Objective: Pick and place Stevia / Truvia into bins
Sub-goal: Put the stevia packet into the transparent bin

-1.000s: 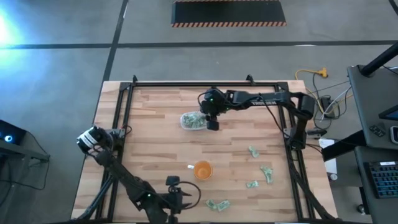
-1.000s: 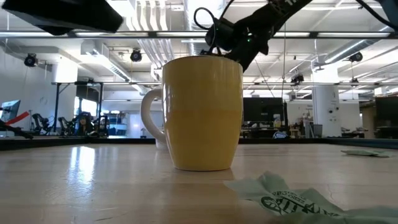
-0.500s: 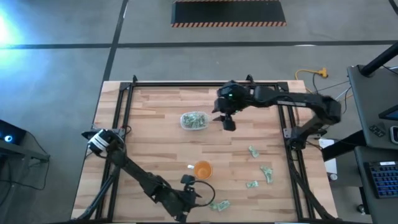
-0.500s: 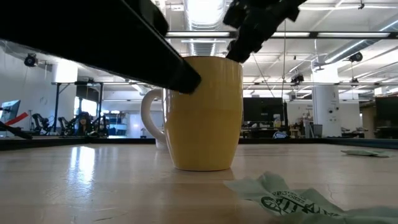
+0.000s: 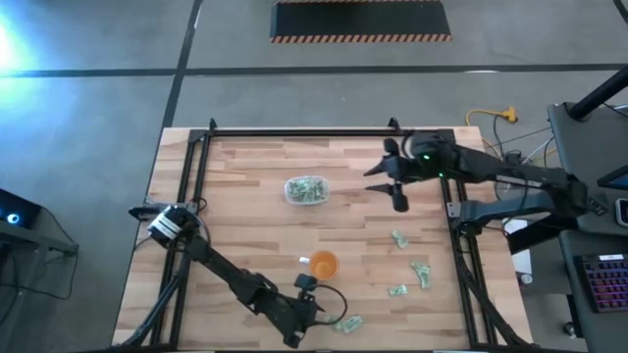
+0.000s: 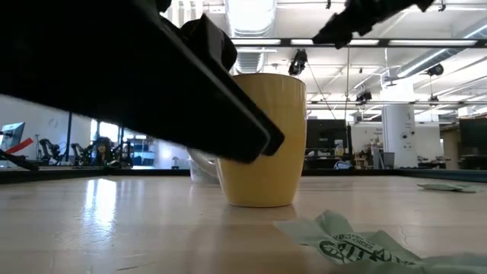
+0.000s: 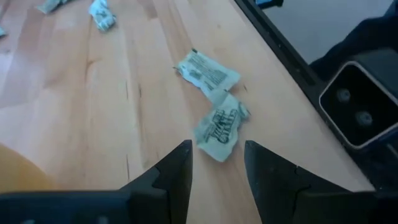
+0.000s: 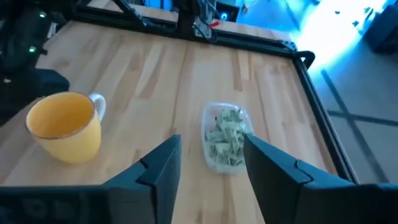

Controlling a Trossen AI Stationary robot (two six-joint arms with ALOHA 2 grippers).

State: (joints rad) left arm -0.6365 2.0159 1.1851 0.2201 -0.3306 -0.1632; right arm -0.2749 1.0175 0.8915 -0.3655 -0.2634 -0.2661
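Pale green and white Stevia sachets lie flat on the wooden table: a pair [image 7: 217, 124] near the front edge and three more [image 5: 399, 238] toward the right. My left gripper [image 7: 216, 171] is open and low, just short of that pair, with nothing between its fingers. The clear tub [image 5: 306, 189] stands at mid-table and holds several sachets [image 8: 227, 137]. My right gripper [image 5: 394, 188] is open and empty. It hangs above the table, right of the tub.
A yellow cup [image 5: 321, 264] stands between the tub and the front sachets, close to my left arm [image 6: 152, 91], with a small white scrap [image 5: 300, 262] beside it. A black frame rail [image 7: 280, 50] runs along the table edge next to the front pair.
My right gripper has risen from over the tub and drawn back toward the table's right edge. My left gripper has moved along the near edge toward the front pair of sachets and sunk lower, and its wrist has turned. The sachets and the tub have stayed put.
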